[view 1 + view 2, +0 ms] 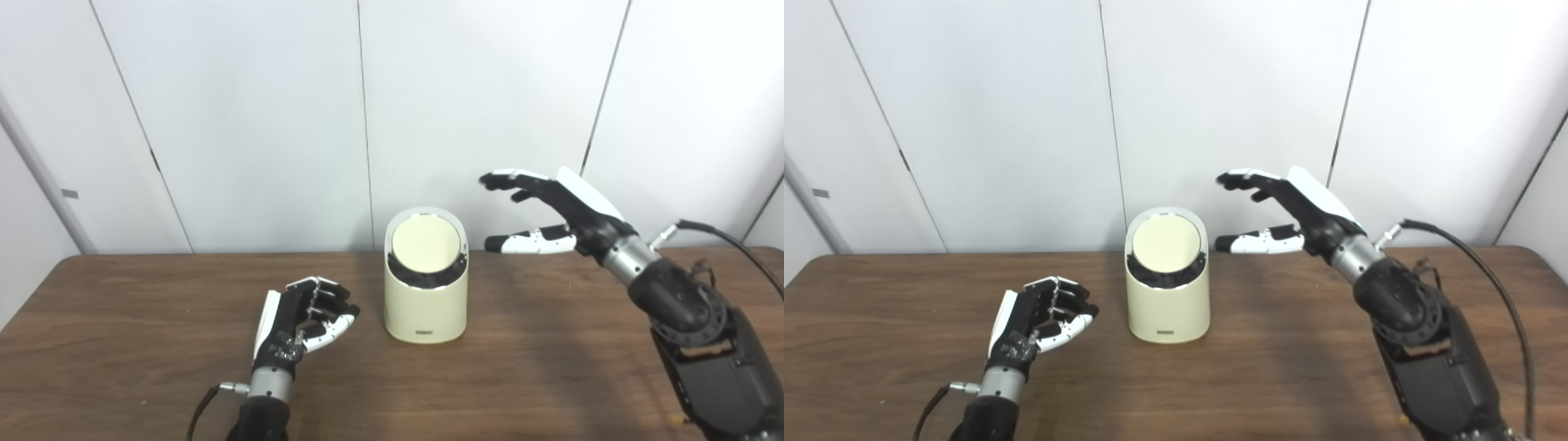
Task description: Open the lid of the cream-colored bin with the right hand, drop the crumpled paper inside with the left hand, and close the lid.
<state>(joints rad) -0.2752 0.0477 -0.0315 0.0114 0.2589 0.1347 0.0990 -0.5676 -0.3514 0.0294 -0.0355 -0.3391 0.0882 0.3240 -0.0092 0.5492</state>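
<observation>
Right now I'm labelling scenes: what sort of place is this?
Probably a lab or test room: a bare wooden table, plain white wall panels, and only a cream-colored bin between each robot hand.

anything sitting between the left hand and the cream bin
No. In both eye views only a bare strip of brown table separates the left hand from the cream bin; no crumpled paper lies there.

Bin: you see the cream-colored bin (425,306) upright at the centre of the frame, rounded body, small dark label low on its front.
Lid: your round cream lid (424,244) sits tilted within the slanted top, a dark crescent gap below it.
</observation>
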